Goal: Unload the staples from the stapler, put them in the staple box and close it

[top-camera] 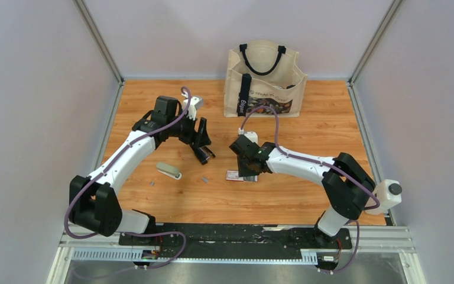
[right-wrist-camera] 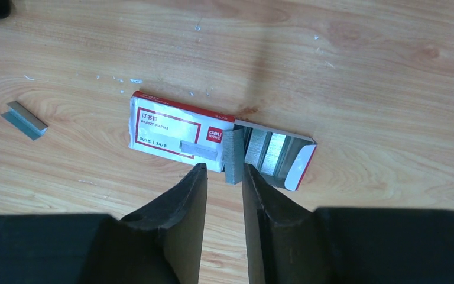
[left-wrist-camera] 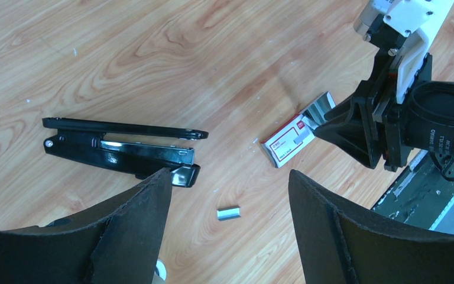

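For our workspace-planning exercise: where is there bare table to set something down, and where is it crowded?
The table is bare right of the tote bag, and from the staple box to the near edge. Crowded mid-table around the black stapler and loose staples.

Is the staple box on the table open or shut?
Open. The box's tray is slid out of its red-and-white sleeve, and staple strips show inside it.
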`<state>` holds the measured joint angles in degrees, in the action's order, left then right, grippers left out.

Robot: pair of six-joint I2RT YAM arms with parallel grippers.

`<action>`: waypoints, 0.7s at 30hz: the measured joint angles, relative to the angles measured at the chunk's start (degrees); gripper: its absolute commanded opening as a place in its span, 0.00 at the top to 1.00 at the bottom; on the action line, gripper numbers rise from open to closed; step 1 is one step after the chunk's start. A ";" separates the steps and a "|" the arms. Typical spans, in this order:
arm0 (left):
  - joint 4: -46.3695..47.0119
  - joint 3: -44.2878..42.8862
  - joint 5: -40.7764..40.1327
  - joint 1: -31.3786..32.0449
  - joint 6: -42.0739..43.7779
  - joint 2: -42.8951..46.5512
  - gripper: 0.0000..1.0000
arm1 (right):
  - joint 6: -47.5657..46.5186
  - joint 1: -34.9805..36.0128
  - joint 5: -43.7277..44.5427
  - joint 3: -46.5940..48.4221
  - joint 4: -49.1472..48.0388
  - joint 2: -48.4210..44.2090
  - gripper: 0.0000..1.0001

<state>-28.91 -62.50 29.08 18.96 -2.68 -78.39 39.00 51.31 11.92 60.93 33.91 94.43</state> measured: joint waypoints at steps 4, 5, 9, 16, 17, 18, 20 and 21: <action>0.00 0.00 0.00 0.00 0.02 0.00 0.20 | -0.11 -0.50 0.00 0.00 0.09 -0.13 0.69; 0.00 0.00 0.00 0.00 0.02 0.00 0.20 | -0.15 -0.52 0.02 0.00 0.09 -0.13 0.69; 0.02 0.00 0.00 0.00 0.00 0.00 0.20 | -0.33 -0.87 0.00 -0.04 0.02 -0.02 0.71; 0.02 0.00 0.02 0.00 0.00 0.00 0.20 | -0.31 -1.81 -0.33 -1.01 -0.68 0.00 0.74; 0.02 0.00 0.02 0.00 0.02 0.00 0.20 | -0.31 -1.92 -0.46 -1.16 -0.68 0.00 0.74; 0.02 0.00 0.02 0.00 0.02 0.00 0.20 | -0.31 -1.97 -0.52 -1.33 -0.79 0.07 0.74; 0.00 0.00 0.02 0.00 0.00 0.00 0.20 | -0.31 -2.01 -0.79 -1.64 -1.07 0.11 0.75; 0.02 0.00 0.02 0.00 0.02 0.00 0.20 | -0.28 -2.01 -0.98 -1.84 -1.33 0.15 0.75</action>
<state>-28.88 -62.50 29.10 18.96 -2.66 -78.39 38.72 49.30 10.94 59.09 32.58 94.59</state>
